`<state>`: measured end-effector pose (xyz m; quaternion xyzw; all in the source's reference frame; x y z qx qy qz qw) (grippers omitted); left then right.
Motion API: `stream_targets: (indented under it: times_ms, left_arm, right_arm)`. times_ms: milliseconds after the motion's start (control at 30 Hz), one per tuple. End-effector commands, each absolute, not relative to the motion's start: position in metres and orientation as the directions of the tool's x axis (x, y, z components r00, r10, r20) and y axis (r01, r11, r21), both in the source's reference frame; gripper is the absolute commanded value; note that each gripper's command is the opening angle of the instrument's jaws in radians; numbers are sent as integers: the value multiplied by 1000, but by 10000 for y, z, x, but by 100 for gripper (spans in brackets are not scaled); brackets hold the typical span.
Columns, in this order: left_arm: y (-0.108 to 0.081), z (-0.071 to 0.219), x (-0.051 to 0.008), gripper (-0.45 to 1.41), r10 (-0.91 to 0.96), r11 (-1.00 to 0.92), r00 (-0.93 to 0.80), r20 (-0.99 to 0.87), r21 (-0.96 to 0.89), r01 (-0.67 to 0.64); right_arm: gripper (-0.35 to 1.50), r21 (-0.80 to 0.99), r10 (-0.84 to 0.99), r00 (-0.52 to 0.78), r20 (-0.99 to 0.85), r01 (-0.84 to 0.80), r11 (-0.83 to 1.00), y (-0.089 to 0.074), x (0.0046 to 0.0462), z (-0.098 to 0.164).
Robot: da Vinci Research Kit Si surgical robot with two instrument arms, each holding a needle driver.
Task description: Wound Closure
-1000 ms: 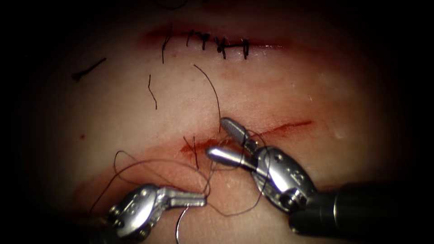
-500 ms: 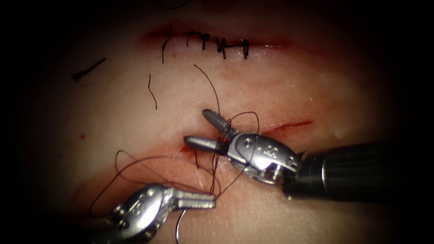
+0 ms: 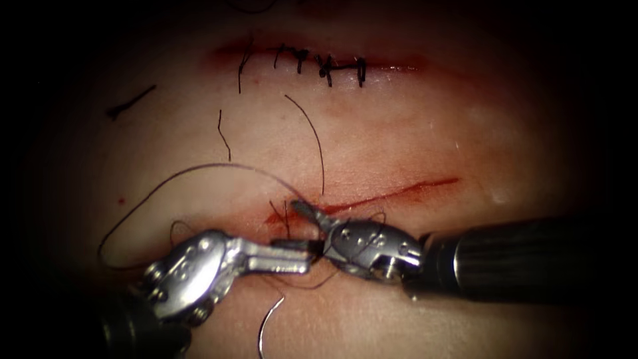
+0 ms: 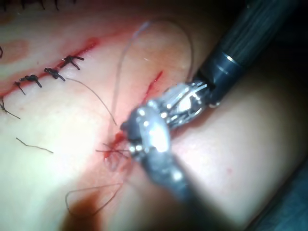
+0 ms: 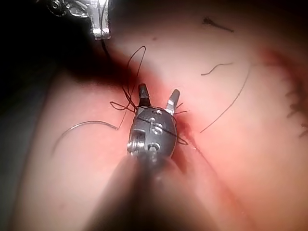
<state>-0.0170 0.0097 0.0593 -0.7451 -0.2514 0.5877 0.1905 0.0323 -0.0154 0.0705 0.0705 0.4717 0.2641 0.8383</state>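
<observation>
At the left end of the open cut (image 3: 399, 191), your left tool (image 3: 306, 252) has its jaws pressed together, and they appear to be pinching the thread (image 3: 199, 166); a dark strand runs straight off their tips in the right wrist view. Your right tool (image 5: 158, 97) sits just beside it, over the same end of the cut, with its jaws spread apart and gripping nothing. Several turns of thread lie wound across its body, though (worth noting before you judge the knot). From there the thread swings out in one wide loop on the left side of the cut and gathers in a tangle right at the cut's left end, where a little red fluid (image 3: 276, 219) pools.

Neither tool holds the needle (image 3: 264, 326). It lies free on the tissue (image 3: 399, 133), on the near side of the cut and just below your left tool, and it is not in the tissue.

As for progress, I judge you are early on this cut. Thread passes through only at its left end, and the rest of it, running to the right, is open and unstitched. Well beyond the cut, a second wound carries a row of dark stitches (image 3: 319, 63). A few cut ends of thread (image 3: 224, 136) lie between the two.
</observation>
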Motion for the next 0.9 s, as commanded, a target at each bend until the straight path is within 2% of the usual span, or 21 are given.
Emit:
stream_targets:
  times_ms: [33,500,900]
  left_arm:
    - [99,599,-174,-45,595,-803,181,-783,-578,142]
    - [145,636,-140,-45,594,-804,130,-794,-591,64]
    - [153,654,-81,-45,598,-800,99,-795,-600,10]
  right_arm:
    - [119,375,510,414,-754,-366,852,-165,327,710]
    - [119,383,509,374,-775,-364,849,-170,313,683]
    - [128,386,510,305,-804,-383,839,-179,271,640]
